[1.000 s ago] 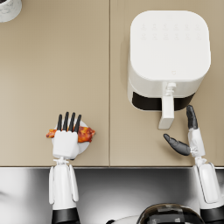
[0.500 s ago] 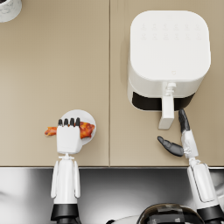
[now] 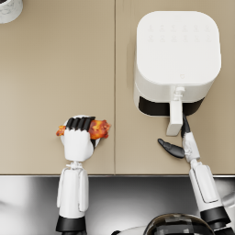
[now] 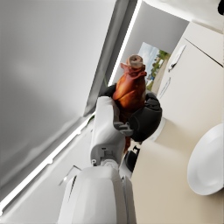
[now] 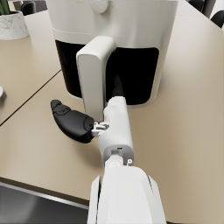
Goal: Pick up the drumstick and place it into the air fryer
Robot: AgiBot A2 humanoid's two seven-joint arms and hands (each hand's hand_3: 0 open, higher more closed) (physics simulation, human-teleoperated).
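Now gripped by left hand (image 3: 79, 140): glazed reddish-brown drumstick (image 3: 97, 129), seemingly lifted.

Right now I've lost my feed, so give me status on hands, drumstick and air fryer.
Left hand grips the reddish-brown roasted drumstick. Right hand at the white air fryer's handle. Path between looks clear.

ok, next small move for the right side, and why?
Probably pull the handle toward the robot: the right robot hand sits at it, the air fryer basket looks shut, and the left robot hand already holds the drumstick.
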